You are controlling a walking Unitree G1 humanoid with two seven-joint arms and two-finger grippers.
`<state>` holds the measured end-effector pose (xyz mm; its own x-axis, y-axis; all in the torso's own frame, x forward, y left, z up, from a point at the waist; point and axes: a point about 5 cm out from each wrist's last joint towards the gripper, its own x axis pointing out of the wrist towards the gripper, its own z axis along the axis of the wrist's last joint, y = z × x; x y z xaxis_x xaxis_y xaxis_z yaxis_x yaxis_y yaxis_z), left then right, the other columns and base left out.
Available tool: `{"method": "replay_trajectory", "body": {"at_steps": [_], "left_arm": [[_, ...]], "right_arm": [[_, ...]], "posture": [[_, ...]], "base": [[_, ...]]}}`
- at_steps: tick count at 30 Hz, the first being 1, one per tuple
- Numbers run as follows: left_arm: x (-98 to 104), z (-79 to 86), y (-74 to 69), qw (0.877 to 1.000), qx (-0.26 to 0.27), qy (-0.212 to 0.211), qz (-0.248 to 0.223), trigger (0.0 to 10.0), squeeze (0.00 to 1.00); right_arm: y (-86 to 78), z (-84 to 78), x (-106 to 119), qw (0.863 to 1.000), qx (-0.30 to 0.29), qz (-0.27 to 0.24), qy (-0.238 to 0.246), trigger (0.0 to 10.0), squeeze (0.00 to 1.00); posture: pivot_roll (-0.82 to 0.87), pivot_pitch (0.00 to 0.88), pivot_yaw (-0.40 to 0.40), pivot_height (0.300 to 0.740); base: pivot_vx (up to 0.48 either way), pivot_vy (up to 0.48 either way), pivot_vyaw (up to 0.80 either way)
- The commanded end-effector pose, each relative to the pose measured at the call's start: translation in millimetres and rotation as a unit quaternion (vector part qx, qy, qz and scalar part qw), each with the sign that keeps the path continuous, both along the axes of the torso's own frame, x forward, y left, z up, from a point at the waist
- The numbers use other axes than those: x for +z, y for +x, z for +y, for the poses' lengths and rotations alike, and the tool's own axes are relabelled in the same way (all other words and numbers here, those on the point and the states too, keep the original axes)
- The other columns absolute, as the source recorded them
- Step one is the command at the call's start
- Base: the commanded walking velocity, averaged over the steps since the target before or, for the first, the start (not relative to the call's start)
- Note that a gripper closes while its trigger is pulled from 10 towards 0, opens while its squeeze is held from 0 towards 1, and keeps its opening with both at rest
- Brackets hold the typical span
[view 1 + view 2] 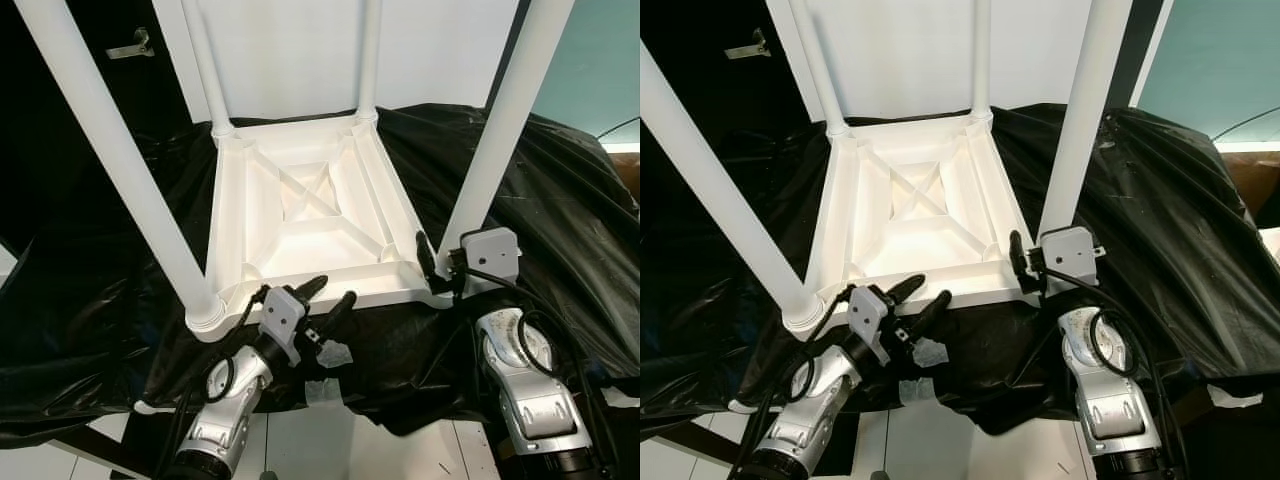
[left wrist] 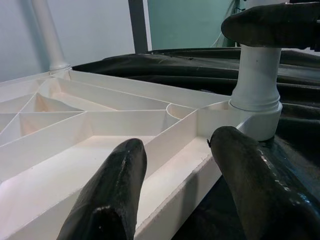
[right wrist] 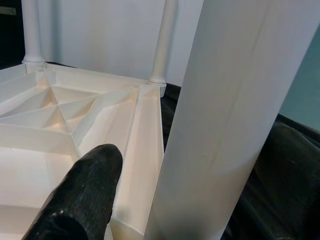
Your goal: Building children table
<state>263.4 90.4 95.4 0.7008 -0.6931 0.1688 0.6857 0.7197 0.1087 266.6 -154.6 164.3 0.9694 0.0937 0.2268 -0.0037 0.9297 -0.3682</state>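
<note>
The white children's table [image 1: 300, 215] lies upside down on a black plastic sheet [image 1: 560, 200], its legs pointing up. My left gripper [image 1: 328, 297] is at the table's near edge. It is open, and its two fingers [image 2: 110, 200] straddle the near rim, one inside the frame and one outside. My right gripper [image 1: 440, 262] is at the base of the near right leg [image 1: 500, 130] and is shut on it. One finger [image 3: 85, 195] stands clear of the leg's inner side; the leg [image 3: 235, 125] hides the other. The near left leg [image 1: 120, 160] stands free.
Two far legs [image 1: 205, 70] [image 1: 368, 60] rise in front of a white panel. Bits of clear tape [image 1: 335, 355] stick to the sheet below the left gripper. White floor [image 1: 300, 440] shows in front of the sheet. A dark door with a metal handle [image 1: 130, 45] is at the back left.
</note>
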Motion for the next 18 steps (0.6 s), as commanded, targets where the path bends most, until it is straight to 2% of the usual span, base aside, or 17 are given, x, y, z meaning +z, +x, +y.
{"method": "replay_trajectory", "body": {"at_steps": [1, 9, 16, 18], "left_arm": [[-4.0, 0.1, -1.5, 1.0, 0.001, 0.008, 0.005, 10.0, 0.0], [-5.0, -2.7, -2.9, 1.0, -0.002, 0.007, 0.007, 10.0, 0.0], [-17.5, 9.0, -11.7, 0.998, -0.031, 0.019, 0.042, 10.0, 0.0], [-17.2, 14.6, -15.3, 0.99, -0.054, -0.055, 0.12, 10.0, 0.0]], "right_arm": [[-1.8, -1.0, 0.1, 1.0, -0.006, 0.0, 0.001, 10.0, 0.0], [1.1, -4.3, 3.2, 1.0, -0.011, -0.004, -0.005, 10.0, 0.0], [5.6, -3.6, 1.1, 1.0, -0.014, 0.012, -0.017, 10.0, 0.0], [8.8, -0.4, -0.1, 1.0, -0.016, 0.021, -0.015, 10.0, 0.0]], "posture": [[-0.03, 0.0, 0.03, 0.74], [-0.03, 0.0, 0.025, 0.74], [-0.03, 0.0, 0.018, 0.74], [-0.02, 0.0, 0.016, 0.74]], "base": [[0.0, 0.0, 0.0], [0.0, 0.0, 0.0], [0.0, 0.0, 0.0], [0.0, 0.0, 0.0]]}}
